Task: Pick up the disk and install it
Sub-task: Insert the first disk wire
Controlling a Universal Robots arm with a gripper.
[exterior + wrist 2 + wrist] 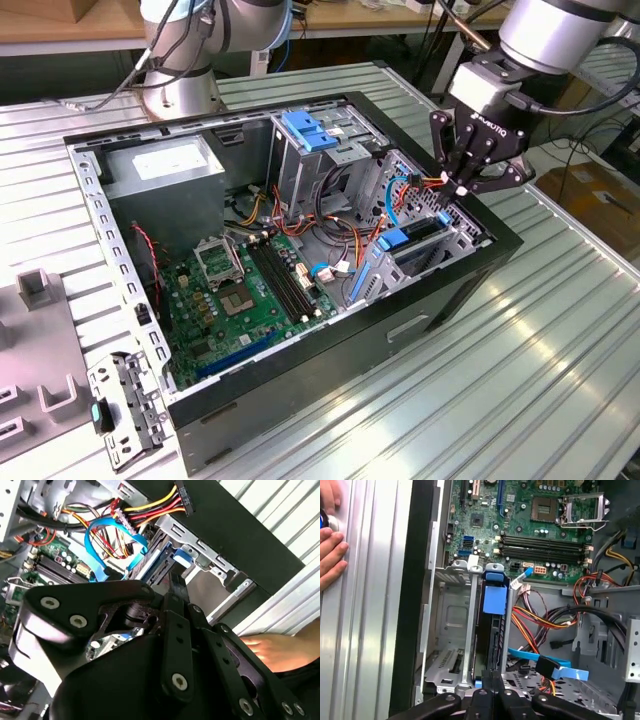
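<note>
The disk (415,243) stands on edge in the metal drive bay at the case's corner on the exterior view's right, with its blue plastic rail (393,241) on top. In the first wrist view the disk (492,630) is a dark narrow edge between the bay walls, with the blue rail tab (495,599) at its end. My gripper (462,186) hangs just above the bay's outer end, its fingers shut together with nothing between them. Its fingertips (492,680) line up over the disk's edge. In the second wrist view the gripper (176,582) points toward the blue rail (182,557).
The open black computer case (300,380) lies on a ribbed metal table. Inside are the green motherboard (240,290), a grey power supply (165,165), a drive cage with a blue handle (310,130) and loose cables (545,620). A person's hand (330,545) rests on the table beside the case.
</note>
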